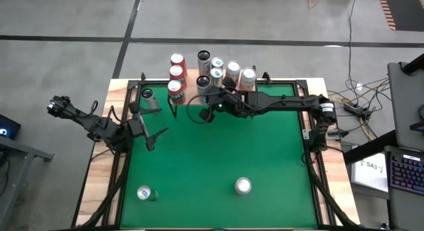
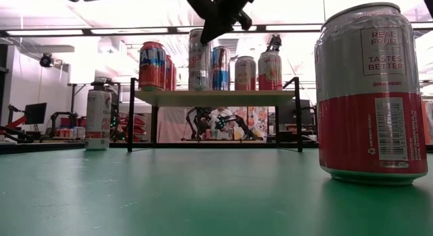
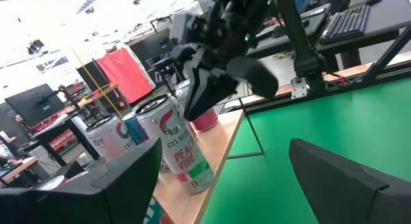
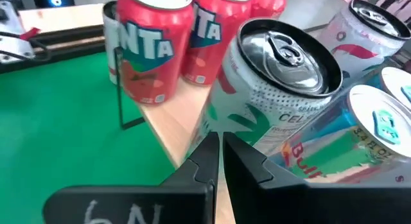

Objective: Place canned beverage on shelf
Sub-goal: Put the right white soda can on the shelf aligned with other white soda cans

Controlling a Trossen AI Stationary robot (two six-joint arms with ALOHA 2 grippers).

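Observation:
The shelf (image 2: 216,97), a light wooden top on thin black legs, stands at the table's far edge with several upright cans on it, among them red cans (image 4: 151,51) and a white can (image 4: 276,76) at its near edge. My right gripper (image 1: 207,102) is shut with nothing in it. It hovers just off the shelf's near edge, its fingertips (image 4: 220,144) close before the upper part of the white can. My left gripper (image 1: 154,135) waits open over the table's left side.
Three cans stand upright on the green table: a red-and-silver one (image 2: 369,94) near the front edge, one at the front left (image 1: 144,192), and one left of the shelf (image 2: 99,118). The middle of the table lies bare.

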